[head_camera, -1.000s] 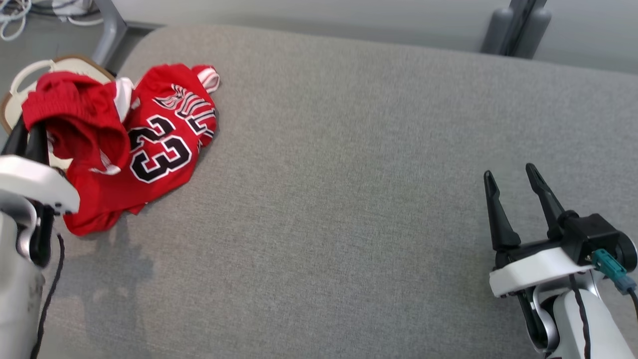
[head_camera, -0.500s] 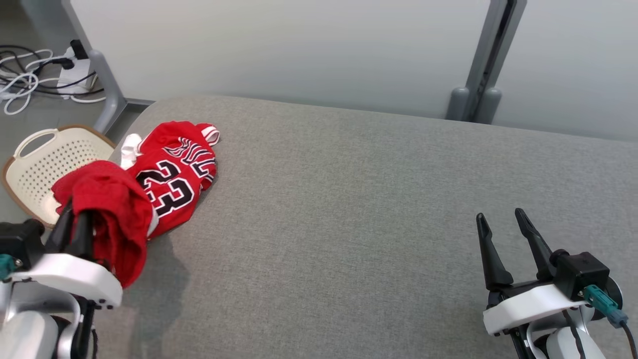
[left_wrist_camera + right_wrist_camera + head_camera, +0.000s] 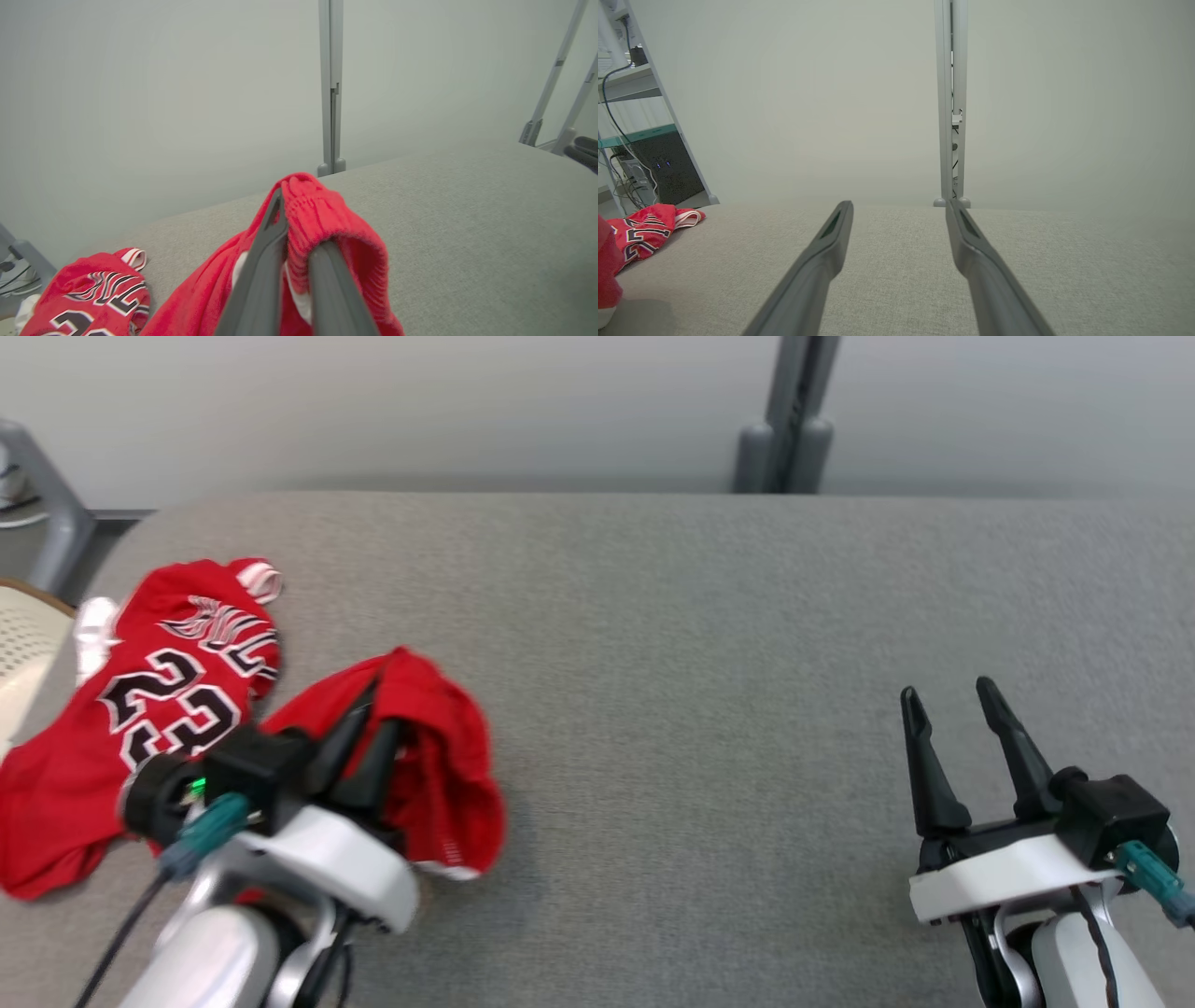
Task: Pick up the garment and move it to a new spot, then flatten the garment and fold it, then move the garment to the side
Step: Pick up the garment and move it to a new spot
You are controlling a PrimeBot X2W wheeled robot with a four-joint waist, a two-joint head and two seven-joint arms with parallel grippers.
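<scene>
Grey fabric-topped desk (image 3: 700,616), head view: the left gripper (image 3: 383,709) is clamped on the red shorts (image 3: 448,775) and holds them bunched above the desk's left part. They hang just beside a red number 23 jersey (image 3: 159,700) that lies crumpled near the left edge. The right gripper (image 3: 947,691) hovers well apart at lower right, jaws spread and empty.

Left wrist view: the fingers pinch the ribbed waistband and the rest of the shorts drapes over them. Open desk lies ahead. Judged best practice is to carry the shorts toward that bare middle, clear of the jersey, and lower them until the cloth settles before letting go.

Right wrist view: bare desk shows between the parted fingers. This gripper is still too far away to take the far end of the waistband for flattening.
</scene>
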